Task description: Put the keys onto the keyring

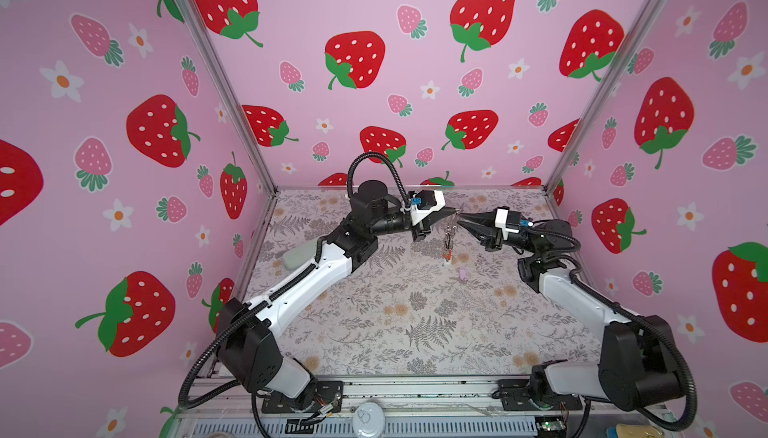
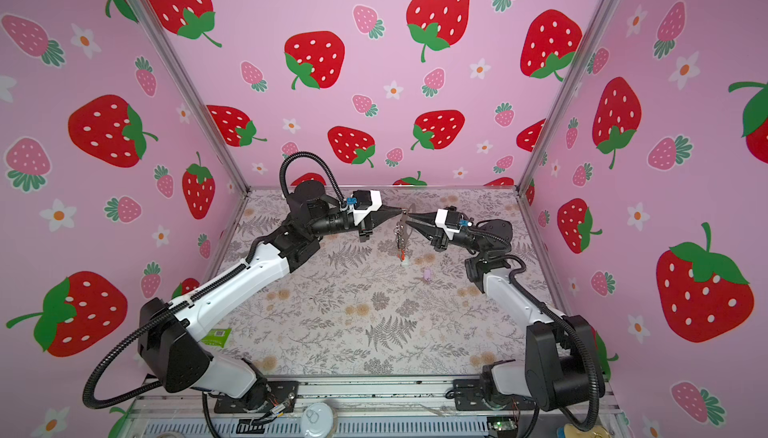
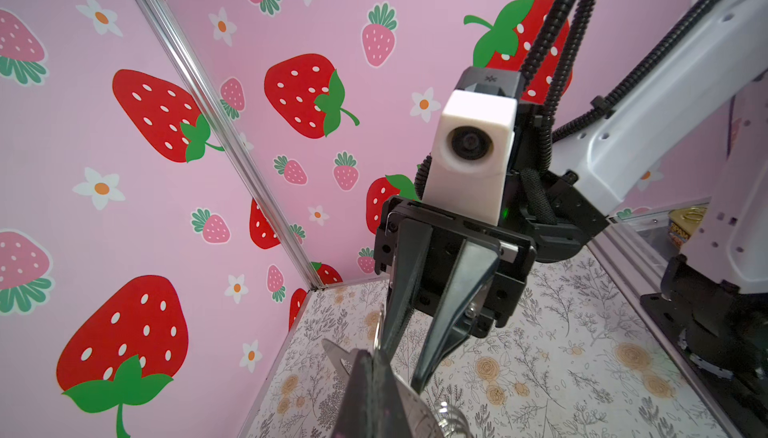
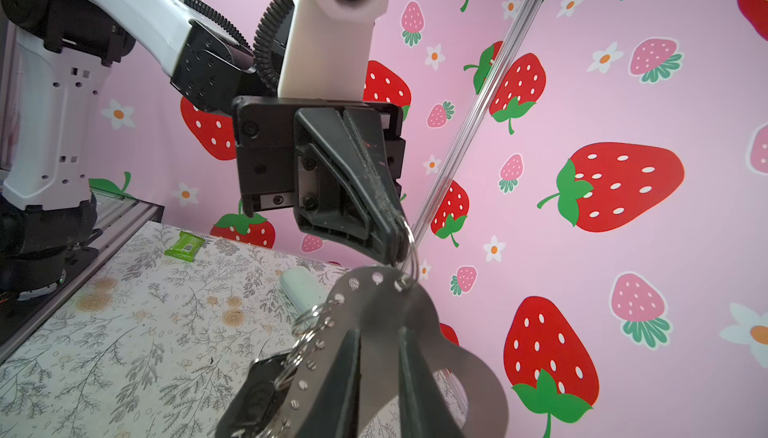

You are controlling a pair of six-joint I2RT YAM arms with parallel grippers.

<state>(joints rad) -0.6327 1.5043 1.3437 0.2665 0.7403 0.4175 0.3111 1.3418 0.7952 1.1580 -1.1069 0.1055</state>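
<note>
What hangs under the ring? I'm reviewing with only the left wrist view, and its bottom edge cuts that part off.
Observer: In both top views, keys dangle on a short chain. I can make out one red and one white.
Reviewer: Is every key on it?
Observer: No. A lilac key lies alone on the table, near the dangling bunch on the right arm's side.
Reviewer: What holds the ring up?
Observer: The right wrist view shows the left gripper shut on the ring, just above the strap.
</note>
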